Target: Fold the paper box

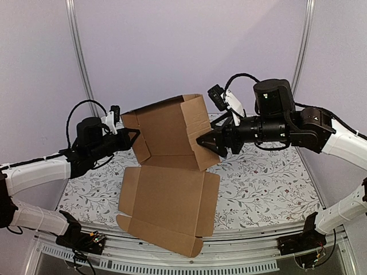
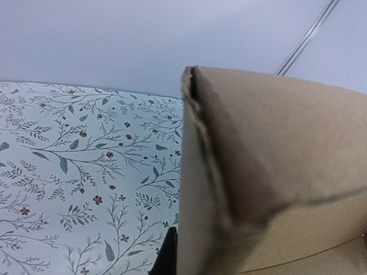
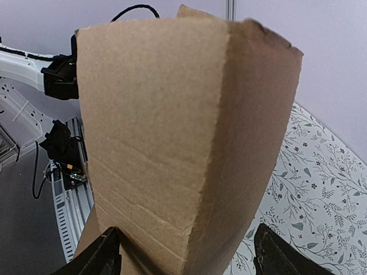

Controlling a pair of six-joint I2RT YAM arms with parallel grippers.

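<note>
The paper box (image 1: 169,172) is a brown corrugated sheet. Its front panel lies on the table and juts over the near edge, while its back part stands raised with side flaps bent inward. My left gripper (image 1: 133,137) is shut on the raised left flap. In the left wrist view the cardboard (image 2: 269,172) fills the right half and one dark fingertip (image 2: 166,255) presses its edge. My right gripper (image 1: 202,142) is open, straddling the folded right corner (image 3: 189,143). Its two fingertips (image 3: 103,255) stand wide apart, with tablecloth showing past the right one.
A floral tablecloth (image 1: 264,177) covers the table. Metal frame posts (image 1: 77,46) rise at the back left and back right. The arm bases and cable clamps (image 1: 80,238) sit along the near rail.
</note>
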